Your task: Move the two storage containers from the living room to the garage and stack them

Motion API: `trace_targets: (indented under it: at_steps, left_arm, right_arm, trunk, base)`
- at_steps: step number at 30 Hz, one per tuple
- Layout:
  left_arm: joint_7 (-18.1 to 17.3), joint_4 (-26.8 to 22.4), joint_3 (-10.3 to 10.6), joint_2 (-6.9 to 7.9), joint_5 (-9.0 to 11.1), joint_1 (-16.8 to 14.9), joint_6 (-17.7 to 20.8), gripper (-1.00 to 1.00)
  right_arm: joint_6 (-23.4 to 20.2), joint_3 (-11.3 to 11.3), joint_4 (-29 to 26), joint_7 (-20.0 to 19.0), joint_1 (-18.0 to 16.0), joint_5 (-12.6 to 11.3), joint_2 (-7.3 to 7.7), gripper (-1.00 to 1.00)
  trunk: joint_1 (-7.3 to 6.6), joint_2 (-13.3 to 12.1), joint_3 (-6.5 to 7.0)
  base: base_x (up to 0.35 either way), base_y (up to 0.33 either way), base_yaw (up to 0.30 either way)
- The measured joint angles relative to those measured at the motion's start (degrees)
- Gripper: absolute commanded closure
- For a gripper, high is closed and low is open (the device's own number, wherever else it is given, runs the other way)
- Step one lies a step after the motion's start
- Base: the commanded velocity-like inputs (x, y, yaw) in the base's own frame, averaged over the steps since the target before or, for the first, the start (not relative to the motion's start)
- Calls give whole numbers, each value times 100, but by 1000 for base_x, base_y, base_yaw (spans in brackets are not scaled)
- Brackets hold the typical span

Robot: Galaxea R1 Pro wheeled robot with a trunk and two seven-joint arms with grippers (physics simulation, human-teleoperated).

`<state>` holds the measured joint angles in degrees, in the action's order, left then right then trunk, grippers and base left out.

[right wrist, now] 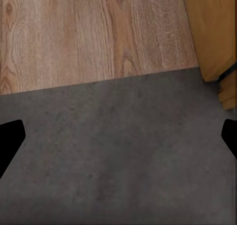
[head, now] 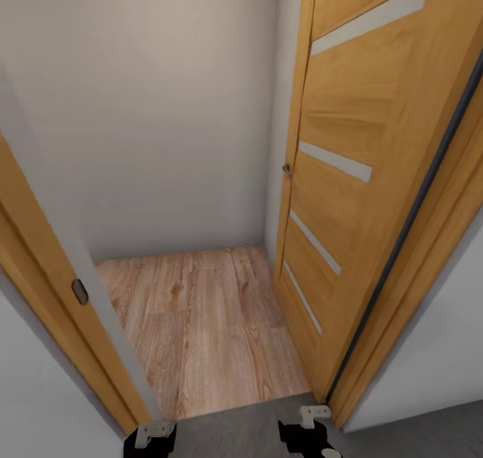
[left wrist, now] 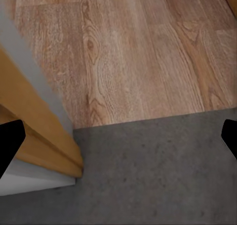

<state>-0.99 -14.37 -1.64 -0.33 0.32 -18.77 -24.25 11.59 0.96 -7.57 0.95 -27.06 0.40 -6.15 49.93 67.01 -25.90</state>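
Note:
The two storage containers are out of view. I stand at a doorway, on the dark grey concrete floor (head: 235, 434), which meets a light wood-plank floor (head: 201, 324) at the threshold. My left gripper (head: 153, 438) hangs low by the left door jamb and is open, its black fingertips (left wrist: 10, 141) wide apart over the threshold with nothing between them. My right gripper (head: 305, 436) is open too. Its fingertips (right wrist: 10, 138) are spread over bare concrete (right wrist: 118, 161), holding nothing.
An orange wooden door (head: 349, 176) with pale glass strips stands open on the right, against the side wall. The left jamb (head: 60, 310) is close to my left arm. Beyond, a short wood-floored space ends at a cream wall (head: 168, 109).

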Motion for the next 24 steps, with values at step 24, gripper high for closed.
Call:
trace_targets:
  at_steps: [24]
  left_arm:
    - [1,0,3,0,0,0,0,-100]
  right_arm:
    - [1,0,-1,0,2,0,0,-100]
  trunk:
    - [-2,0,-68]
  base:
    - [84,-56,0]
